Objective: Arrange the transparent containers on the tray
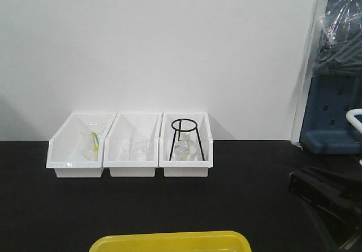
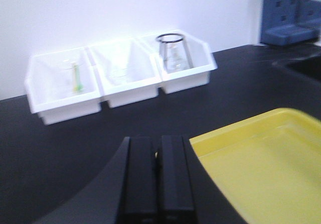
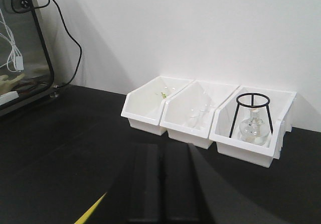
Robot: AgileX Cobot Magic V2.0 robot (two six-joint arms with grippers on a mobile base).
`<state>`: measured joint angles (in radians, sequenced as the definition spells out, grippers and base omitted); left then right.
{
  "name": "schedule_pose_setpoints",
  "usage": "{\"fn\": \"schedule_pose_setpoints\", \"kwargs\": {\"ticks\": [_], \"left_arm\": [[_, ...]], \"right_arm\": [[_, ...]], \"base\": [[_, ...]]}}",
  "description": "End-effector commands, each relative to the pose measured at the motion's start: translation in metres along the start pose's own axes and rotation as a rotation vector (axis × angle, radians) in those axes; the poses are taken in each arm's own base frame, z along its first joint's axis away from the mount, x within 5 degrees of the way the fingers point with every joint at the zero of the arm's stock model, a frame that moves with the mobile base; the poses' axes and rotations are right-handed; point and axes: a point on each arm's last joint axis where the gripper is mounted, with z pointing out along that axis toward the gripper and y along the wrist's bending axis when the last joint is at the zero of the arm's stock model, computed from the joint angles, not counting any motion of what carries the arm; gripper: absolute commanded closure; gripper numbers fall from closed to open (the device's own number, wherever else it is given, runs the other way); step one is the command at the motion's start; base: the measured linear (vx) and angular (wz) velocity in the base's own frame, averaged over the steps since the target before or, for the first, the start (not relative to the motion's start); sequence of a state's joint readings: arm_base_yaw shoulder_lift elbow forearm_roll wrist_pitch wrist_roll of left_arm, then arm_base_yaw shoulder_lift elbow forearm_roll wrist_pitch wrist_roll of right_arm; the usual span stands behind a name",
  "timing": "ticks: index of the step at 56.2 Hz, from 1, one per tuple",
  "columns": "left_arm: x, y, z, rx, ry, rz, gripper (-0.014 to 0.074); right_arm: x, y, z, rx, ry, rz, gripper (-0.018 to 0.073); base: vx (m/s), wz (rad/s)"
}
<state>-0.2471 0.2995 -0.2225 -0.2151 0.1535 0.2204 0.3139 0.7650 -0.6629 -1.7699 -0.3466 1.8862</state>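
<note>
I count three white bins (image 1: 130,147) behind one yellow tray (image 1: 169,242), one black tripod (image 1: 184,136) in the rightmost; left gripper (image 2: 156,156) and right gripper (image 3: 161,153) are both pressed together, empty.

A plain white wall (image 1: 169,43) stands behind a black table (image 1: 141,207). At far right is a blue pegboard stand (image 1: 334,116); black cables (image 3: 60,28) hang at far left.

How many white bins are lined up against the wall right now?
3, side by side on the black table: the left bin holds clear glassware with a green streak, the middle bin faint clear glassware, the right bin a black wire stand over a flask.
</note>
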Motion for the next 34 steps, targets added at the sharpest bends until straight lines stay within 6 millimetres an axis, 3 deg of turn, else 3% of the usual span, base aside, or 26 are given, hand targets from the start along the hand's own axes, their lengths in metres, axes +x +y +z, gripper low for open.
{"fn": "schedule_pose_setpoints", "kwargs": {"ticks": [1, 6, 12, 21, 34], "left_arm": [[0.009, 0.006, -0.009, -0.086, -0.155, 0.033, 0.0596], [0.044, 0.009, -0.015, -0.152, -0.162, 0.043, 0.0596], [0.071, 0.01, -0.017, -0.192, -0.149, 0.042, 0.0596], [0.078, 0.011, -0.017, -0.21, -0.033, 0.202, 0.0596], [0.078, 0.011, -0.016, -0.208, -0.031, 0.193, 0.0596]], "right_arm": [[-0.011, -0.001, -0.003, 0.025, -0.034, -0.041, 0.0572], [-0.011, -0.001, -0.003, 0.025, -0.034, -0.041, 0.0572], [-0.011, -0.001, -0.003, 0.024, -0.034, -0.043, 0.0572], [-0.011, 0.0, -0.003, 0.022, -0.033, -0.042, 0.0572], [-0.011, 0.0, -0.003, 0.022, -0.033, -0.042, 0.0572]], "base": [[0.0, 0.0], [0.0, 0.0], [0.0, 0.0], [0.0, 0.0], [0.0, 0.0]]}}
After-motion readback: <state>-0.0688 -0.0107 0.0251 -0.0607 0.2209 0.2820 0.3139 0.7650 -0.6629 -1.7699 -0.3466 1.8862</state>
